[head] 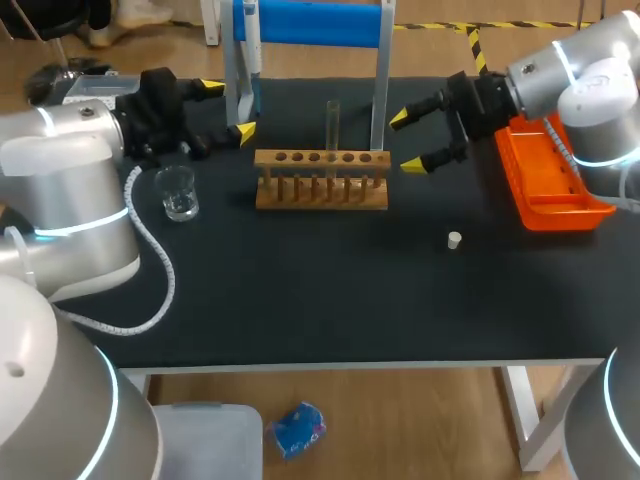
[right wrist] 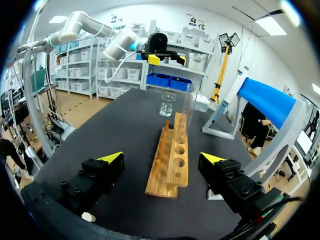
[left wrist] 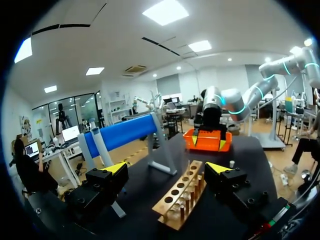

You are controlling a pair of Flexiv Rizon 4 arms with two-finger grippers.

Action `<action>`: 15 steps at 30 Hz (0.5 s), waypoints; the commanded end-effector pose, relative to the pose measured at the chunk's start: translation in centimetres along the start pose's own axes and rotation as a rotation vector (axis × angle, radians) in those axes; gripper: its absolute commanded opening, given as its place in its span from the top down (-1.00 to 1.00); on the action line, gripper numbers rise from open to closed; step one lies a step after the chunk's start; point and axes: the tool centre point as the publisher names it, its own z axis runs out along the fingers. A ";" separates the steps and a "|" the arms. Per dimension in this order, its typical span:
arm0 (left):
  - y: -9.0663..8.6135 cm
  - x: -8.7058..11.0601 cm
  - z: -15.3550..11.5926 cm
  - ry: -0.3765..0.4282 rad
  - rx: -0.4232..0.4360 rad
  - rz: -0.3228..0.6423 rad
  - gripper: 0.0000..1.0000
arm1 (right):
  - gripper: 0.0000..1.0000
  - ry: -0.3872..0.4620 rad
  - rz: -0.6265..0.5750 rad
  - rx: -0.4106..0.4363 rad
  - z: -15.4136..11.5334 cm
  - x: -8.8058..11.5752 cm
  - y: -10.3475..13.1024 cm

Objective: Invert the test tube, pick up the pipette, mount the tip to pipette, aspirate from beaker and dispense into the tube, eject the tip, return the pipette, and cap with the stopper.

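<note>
A clear test tube (head: 333, 125) (right wrist: 187, 112) stands upright in a hole of the wooden rack (head: 320, 182) (left wrist: 182, 196) (right wrist: 172, 160) at mid-table. My left gripper (head: 228, 109) (left wrist: 166, 168) hovers open just left of the rack, nothing between its fingers. My right gripper (head: 405, 141) (right wrist: 161, 158) hovers open at the rack's right end, also holding nothing. A glass beaker (head: 177, 193) (right wrist: 167, 105) sits left of the rack. A small white stopper (head: 454, 240) (left wrist: 232, 163) (right wrist: 88, 216) lies on the mat to the front right. A pipette hangs at the left end of the blue bar.
A blue bar on grey legs (head: 310, 25) (left wrist: 120, 134) (right wrist: 267, 100) stands behind the rack. An orange tray (head: 552, 185) (left wrist: 207, 142) lies at the right edge, under my right arm. The black mat in front of the rack is bare.
</note>
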 end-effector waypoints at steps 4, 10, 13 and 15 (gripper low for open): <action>1.0 -2.2 -2.2 -0.029 0.033 -0.037 -1.00 | -1.00 -0.029 0.044 -0.041 -0.5 0.9 1.3; 2.2 -5.1 -5.0 -0.034 0.077 -0.076 -1.00 | -1.00 -0.050 0.060 -0.134 -1.3 3.2 3.5; 2.9 -6.6 -6.4 -0.054 0.080 -0.078 -1.00 | -1.00 -0.056 0.068 -0.179 -1.7 4.4 4.7; 3.3 -7.5 -7.1 -0.062 0.076 -0.076 -1.00 | -1.00 -0.061 0.073 -0.184 -1.8 5.5 5.3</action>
